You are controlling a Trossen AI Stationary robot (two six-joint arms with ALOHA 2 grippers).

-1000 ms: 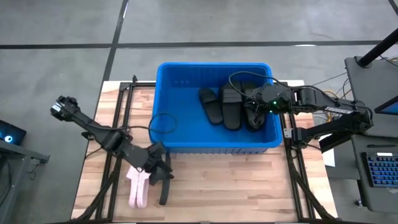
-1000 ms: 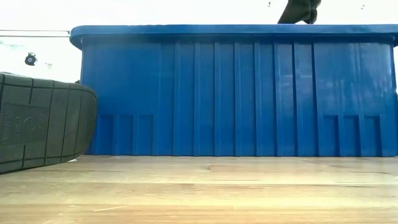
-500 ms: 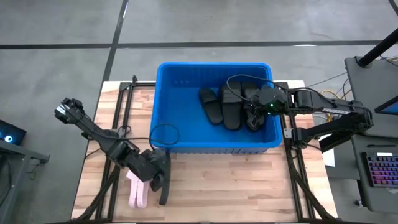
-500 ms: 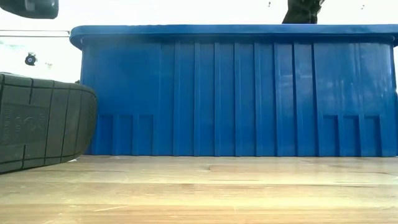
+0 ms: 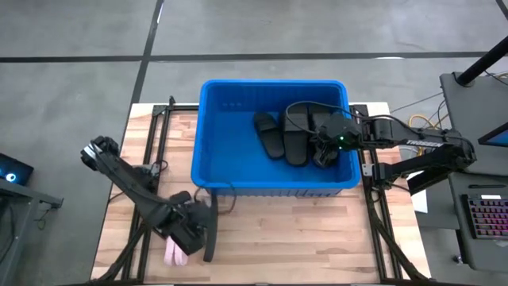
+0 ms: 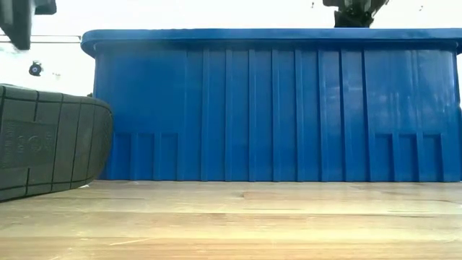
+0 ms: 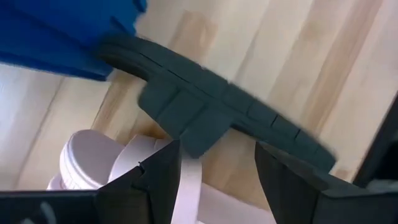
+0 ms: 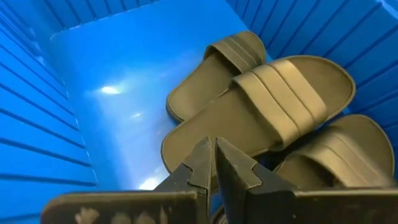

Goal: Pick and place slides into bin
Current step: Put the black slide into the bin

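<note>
My left gripper (image 5: 193,230) is low over the near-left of the surface (image 5: 302,238), fingers spread and nothing between them yet. Right below it: one black slide (image 7: 217,115) standing on its edge, and two pale pink slides just beside it, to the left, mostly hidden under my wrist in the high view. All three sit near the bin (image 5: 208,159), just outside its near wall.

My right gripper (image 5: 327,148) is inside the bin at its right end, fingers pressed together, holding nothing. Three black slides (image 8: 261,118) lie there already, overlapping each other.

Handling guess: rubber, light, soft enough to flex, strap floppier than the sole. Not fragile, so a firm squeeze is fine. Surface looks matte and ribbed, so I expect decent friction.

Where to grab: the black one on edge presents its sole as a thin rib, so pinch across the sole thickness near the middle, by the strap, to keep it balanced (an end grab would likely let it swing and droop). The pink ones stand on edge too, side by side, so take one by the strap arch or a sole edge.

Risk: closing on black could nudge pink, since they're so close.
</note>
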